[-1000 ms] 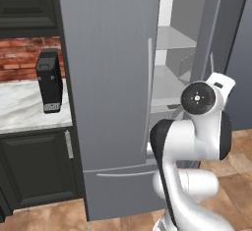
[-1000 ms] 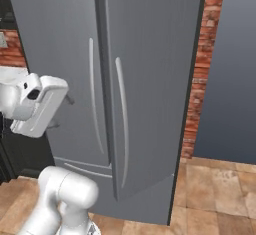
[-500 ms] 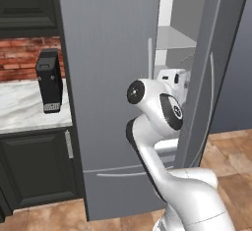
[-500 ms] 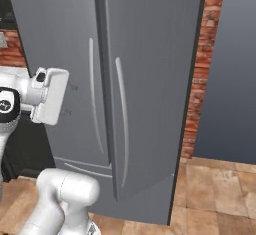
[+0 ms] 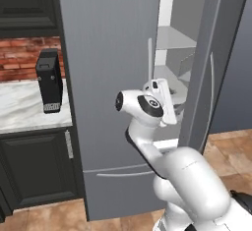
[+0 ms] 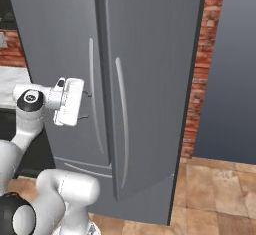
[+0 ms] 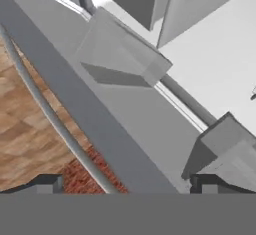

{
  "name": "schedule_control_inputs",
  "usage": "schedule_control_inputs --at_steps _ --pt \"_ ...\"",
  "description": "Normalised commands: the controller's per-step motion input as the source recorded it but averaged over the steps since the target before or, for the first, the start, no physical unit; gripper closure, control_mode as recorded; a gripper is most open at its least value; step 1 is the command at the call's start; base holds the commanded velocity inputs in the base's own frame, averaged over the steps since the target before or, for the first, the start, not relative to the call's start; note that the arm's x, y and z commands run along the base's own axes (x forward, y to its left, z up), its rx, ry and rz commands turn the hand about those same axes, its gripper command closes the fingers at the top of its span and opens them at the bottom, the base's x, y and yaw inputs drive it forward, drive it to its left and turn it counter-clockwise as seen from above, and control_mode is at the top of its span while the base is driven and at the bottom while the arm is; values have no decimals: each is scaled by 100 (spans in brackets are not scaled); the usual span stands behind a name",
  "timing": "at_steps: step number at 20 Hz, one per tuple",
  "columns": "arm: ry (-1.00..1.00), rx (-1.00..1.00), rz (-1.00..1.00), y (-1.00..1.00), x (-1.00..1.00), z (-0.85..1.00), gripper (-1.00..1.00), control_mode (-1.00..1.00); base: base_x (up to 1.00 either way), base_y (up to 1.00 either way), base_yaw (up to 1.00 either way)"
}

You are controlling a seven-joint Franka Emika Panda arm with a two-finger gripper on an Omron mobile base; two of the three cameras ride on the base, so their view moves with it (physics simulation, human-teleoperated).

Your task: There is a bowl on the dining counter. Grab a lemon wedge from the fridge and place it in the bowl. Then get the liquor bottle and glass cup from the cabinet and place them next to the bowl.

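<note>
The grey steel fridge (image 5: 108,77) stands right in front of me, and its right door (image 5: 216,63) is swung partly open. White-grey shelves (image 5: 172,38) show through the gap. My gripper (image 5: 170,102) is open and empty at mid-height, at the edge of that gap. From the other side the gripper (image 6: 87,104) sits just left of the long curved handles (image 6: 121,114). In the hand view the gripper (image 7: 125,184) has its tips wide apart, looking along the door's edge (image 7: 100,129) at the grey door bins (image 7: 120,59). The lemon wedge is hidden; bowl, bottle and cup are out of view.
A black box-shaped appliance (image 5: 49,80) stands on a marble worktop (image 5: 24,112) left of the fridge, above a low black cupboard (image 5: 39,171). A brick wall (image 6: 200,79) and a grey panel (image 6: 235,69) flank the fridge's right. Tiled floor (image 6: 220,189) lies below.
The arm has moved sideways and forward, carrying the hand from beside the door to the gap at the fridge's open edge. The jaws stayed open.
</note>
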Motion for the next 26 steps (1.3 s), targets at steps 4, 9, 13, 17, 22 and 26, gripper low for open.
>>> schedule_control_inputs --at_steps 4,9,13,17,22,26 --pt "31 -3 -8 -77 47 -7 -100 -100 0 0 0" --pt "32 0 -3 -71 29 -12 -100 -100 0 0 0" --pt "12 0 -2 -96 -26 0 -100 -100 0 0 0" --pt "3 0 -5 -100 -73 0 -100 -100 0 0 0" --pt "2 0 -9 -100 -87 0 -100 -100 0 0 0" --pt "9 0 -12 -100 -67 0 -100 -100 0 0 0"
